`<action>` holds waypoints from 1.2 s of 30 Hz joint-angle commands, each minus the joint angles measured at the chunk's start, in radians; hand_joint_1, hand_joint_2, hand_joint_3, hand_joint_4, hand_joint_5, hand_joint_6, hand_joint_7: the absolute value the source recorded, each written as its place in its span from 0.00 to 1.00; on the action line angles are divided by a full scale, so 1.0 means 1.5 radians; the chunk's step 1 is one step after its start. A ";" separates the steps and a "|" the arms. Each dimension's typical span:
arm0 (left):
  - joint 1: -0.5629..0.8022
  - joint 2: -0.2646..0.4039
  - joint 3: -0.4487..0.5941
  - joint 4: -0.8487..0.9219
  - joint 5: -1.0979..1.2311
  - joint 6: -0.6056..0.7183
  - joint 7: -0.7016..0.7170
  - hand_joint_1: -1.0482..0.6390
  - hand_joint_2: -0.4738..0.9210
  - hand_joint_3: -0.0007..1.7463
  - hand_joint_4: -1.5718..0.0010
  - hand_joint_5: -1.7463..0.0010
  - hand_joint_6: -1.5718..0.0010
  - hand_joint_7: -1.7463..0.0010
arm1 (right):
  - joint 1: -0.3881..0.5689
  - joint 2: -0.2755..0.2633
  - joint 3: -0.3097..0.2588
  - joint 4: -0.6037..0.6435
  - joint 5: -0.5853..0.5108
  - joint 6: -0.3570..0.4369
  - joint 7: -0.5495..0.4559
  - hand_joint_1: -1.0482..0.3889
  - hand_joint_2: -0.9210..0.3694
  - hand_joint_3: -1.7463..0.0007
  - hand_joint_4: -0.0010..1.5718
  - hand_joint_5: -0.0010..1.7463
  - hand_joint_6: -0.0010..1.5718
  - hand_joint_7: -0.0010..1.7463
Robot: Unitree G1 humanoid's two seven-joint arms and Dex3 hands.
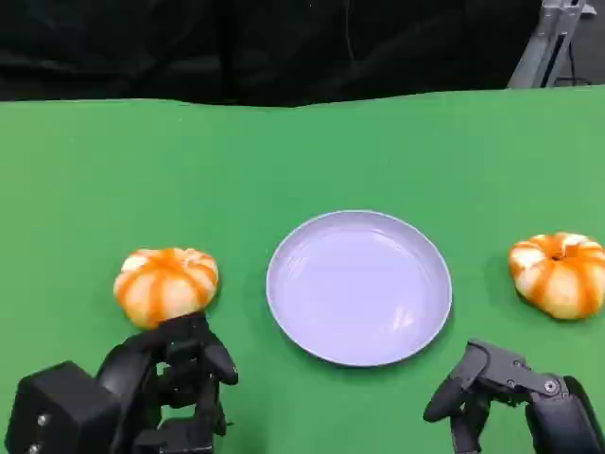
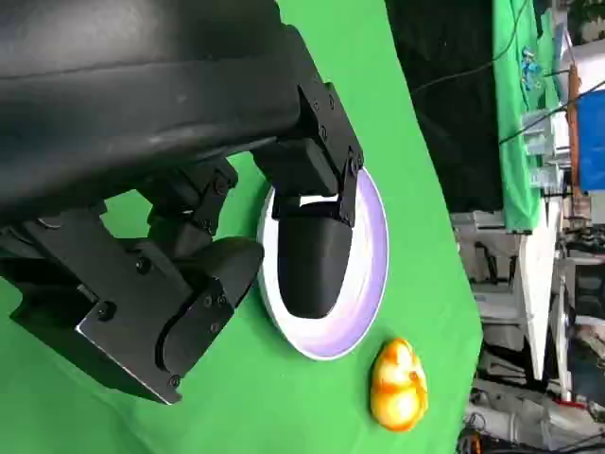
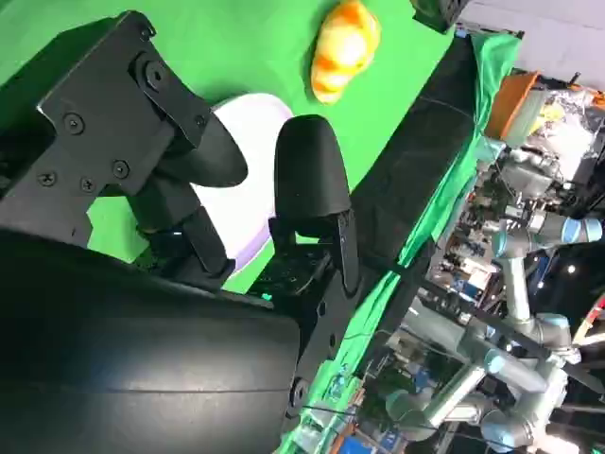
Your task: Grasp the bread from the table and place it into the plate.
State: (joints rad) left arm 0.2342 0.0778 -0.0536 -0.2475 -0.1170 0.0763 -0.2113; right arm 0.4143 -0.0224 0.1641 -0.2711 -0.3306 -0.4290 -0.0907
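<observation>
A big green table (image 1: 302, 161) fills most of the head view. A round, pale purple plate (image 1: 359, 287) sits near the middle of it, and the plate has nothing on it.

The left hand (image 1: 175, 383) is black. It hangs low over the table, on the robot's left side of the plate and a bit closer to the robot. Its fingers (image 2: 312, 255) are a little bent and close together. They hold nothing.

The right hand (image 1: 501, 392) is black too. It is on the robot's right side of the plate and also closer to the robot. Its fingers (image 3: 307, 180) are apart, and there is nothing in them.

There are two pieces of bread, both round with orange and white stripes. The left bread (image 1: 166, 284) lies on the table on the robot's left side of the plate, close to it but not touching. In the head view the left hand's knuckles sit right at the near edge of this bread. I cannot tell if they touch it.

The right bread (image 1: 560, 272) lies on the table on the robot's right side of the plate, a bit farther from it. The right hand is near it but apart from it.
</observation>
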 commanded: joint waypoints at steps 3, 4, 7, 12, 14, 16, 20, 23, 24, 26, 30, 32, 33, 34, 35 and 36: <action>-0.004 0.011 0.004 0.011 0.002 -0.015 -0.007 0.59 0.56 0.86 0.42 0.03 0.44 0.16 | 0.002 -0.005 -0.004 -0.008 0.007 0.003 -0.002 0.77 0.52 0.12 0.59 1.00 0.52 0.80; -0.004 0.011 0.005 0.012 0.001 -0.015 -0.007 0.59 0.56 0.86 0.42 0.03 0.44 0.16 | 0.002 -0.004 -0.004 -0.008 0.007 0.004 -0.002 0.77 0.52 0.12 0.59 1.00 0.52 0.80; -0.004 0.010 0.005 0.012 0.002 -0.014 -0.006 0.59 0.56 0.85 0.42 0.03 0.44 0.16 | 0.003 -0.003 -0.003 -0.011 0.005 0.006 -0.003 0.77 0.53 0.12 0.59 1.00 0.52 0.80; -0.004 0.010 0.004 0.010 0.004 -0.013 -0.005 0.59 0.56 0.85 0.42 0.03 0.44 0.16 | 0.004 -0.003 -0.002 -0.015 0.005 0.009 -0.002 0.77 0.52 0.12 0.60 1.00 0.52 0.80; -0.003 0.010 0.004 0.009 0.004 -0.012 -0.004 0.59 0.56 0.85 0.42 0.03 0.44 0.16 | 0.004 -0.003 -0.002 -0.013 0.005 0.006 -0.002 0.77 0.52 0.12 0.60 1.00 0.52 0.80; -0.002 0.010 0.004 0.007 0.004 -0.010 -0.003 0.59 0.56 0.85 0.42 0.03 0.44 0.16 | 0.004 -0.002 -0.001 -0.013 0.010 0.005 -0.002 0.77 0.52 0.11 0.60 1.00 0.52 0.80; -0.003 0.008 0.005 0.006 0.003 -0.009 -0.002 0.58 0.56 0.85 0.42 0.03 0.44 0.17 | 0.004 -0.002 0.000 -0.013 0.007 0.008 -0.003 0.77 0.52 0.11 0.60 1.00 0.52 0.80; -0.005 0.004 0.010 0.010 0.006 -0.024 0.006 0.59 0.61 0.80 0.47 0.07 0.49 0.23 | 0.005 -0.003 0.000 -0.015 0.006 0.008 -0.002 0.77 0.52 0.12 0.60 1.00 0.52 0.80; -0.005 0.003 0.011 0.011 0.007 -0.028 0.006 0.59 0.64 0.76 0.49 0.09 0.50 0.26 | 0.005 -0.003 0.000 -0.015 0.007 0.007 -0.002 0.78 0.52 0.12 0.60 1.00 0.52 0.80; -0.009 0.007 0.011 0.017 0.023 -0.046 0.011 0.57 0.68 0.67 0.54 0.16 0.54 0.34 | 0.004 -0.003 0.000 -0.014 0.009 0.007 -0.001 0.78 0.52 0.12 0.59 1.00 0.52 0.80; -0.022 0.025 0.009 0.026 0.068 -0.072 0.016 0.55 0.86 0.35 0.59 0.45 0.55 0.68 | 0.001 -0.004 -0.001 -0.010 0.012 0.004 -0.001 0.77 0.51 0.13 0.59 1.00 0.52 0.80; -0.031 0.039 0.007 0.028 0.089 -0.074 0.012 0.54 0.94 0.21 0.64 0.53 0.56 0.81 | 0.000 -0.004 -0.001 -0.009 0.012 0.004 -0.001 0.77 0.51 0.14 0.58 1.00 0.52 0.80; -0.036 0.050 0.005 0.030 0.103 -0.080 0.009 0.53 0.97 0.16 0.66 0.57 0.56 0.86 | -0.001 -0.003 0.000 -0.009 0.011 0.004 -0.001 0.77 0.51 0.14 0.58 1.00 0.52 0.80; -0.040 0.058 0.004 0.033 0.113 -0.084 0.007 0.52 0.98 0.13 0.68 0.60 0.57 0.88 | -0.002 -0.003 0.000 -0.008 0.011 0.005 -0.001 0.76 0.51 0.14 0.58 1.00 0.52 0.80; -0.042 0.062 0.003 0.034 0.118 -0.087 0.006 0.51 0.99 0.11 0.70 0.62 0.58 0.90 | -0.002 -0.003 0.001 -0.008 0.011 0.005 -0.002 0.76 0.51 0.14 0.58 1.00 0.52 0.80; -0.043 0.064 0.003 0.036 0.120 -0.089 0.005 0.51 1.00 0.10 0.70 0.63 0.58 0.91 | -0.002 -0.002 0.001 -0.008 0.011 0.005 -0.002 0.76 0.51 0.14 0.58 1.00 0.52 0.80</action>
State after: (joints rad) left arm 0.1787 0.1477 -0.0498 -0.2036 0.0432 -0.0370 -0.1984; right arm 0.4108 -0.0215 0.1671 -0.2825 -0.3249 -0.4228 -0.0905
